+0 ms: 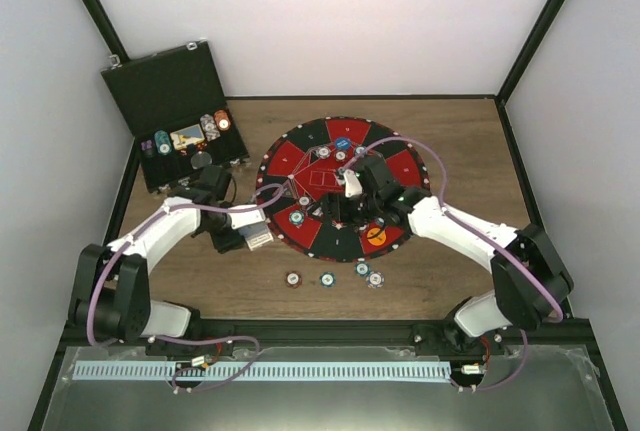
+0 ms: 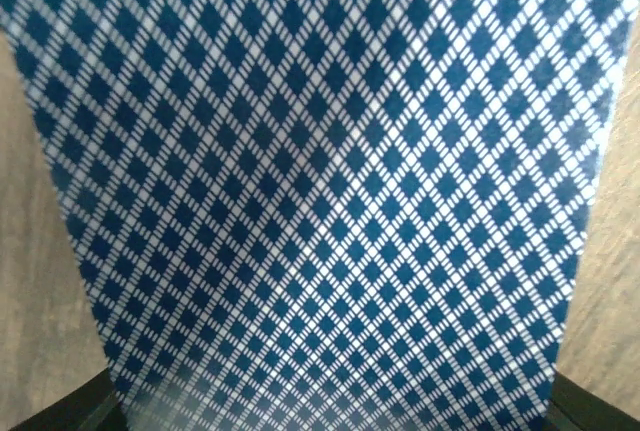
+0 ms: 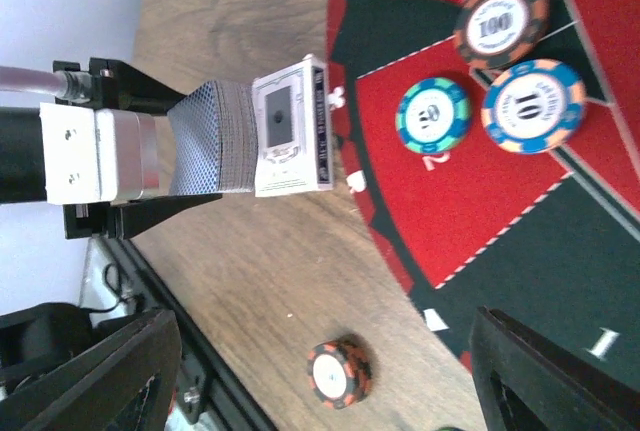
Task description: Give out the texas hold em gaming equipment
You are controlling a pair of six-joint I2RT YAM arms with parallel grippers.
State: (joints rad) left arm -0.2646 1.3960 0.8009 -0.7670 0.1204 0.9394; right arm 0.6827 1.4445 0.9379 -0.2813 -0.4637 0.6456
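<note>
My left gripper (image 1: 250, 227) is shut on a deck of playing cards (image 3: 232, 138), held just off the mat's left edge. The deck's blue diamond-patterned back (image 2: 320, 181) fills the left wrist view, and the printed white card (image 3: 290, 127) box shows at the deck's end. My right gripper (image 3: 325, 351) hangs open over the mat's (image 1: 300, 157) centre with nothing in it. Below it a brown chip (image 3: 340, 372) lies on the wood. A brown chip (image 3: 500, 21), a blue chip (image 3: 535, 106) and a teal chip (image 3: 433, 113) rest on the mat.
A black hinged case (image 1: 170, 91) stands open at the back left with chips and discs inside. Several chips (image 1: 327, 278) lie in a row on the table in front of the mat. An orange disc (image 1: 374, 236) and a blue disc (image 1: 342, 142) sit on the mat.
</note>
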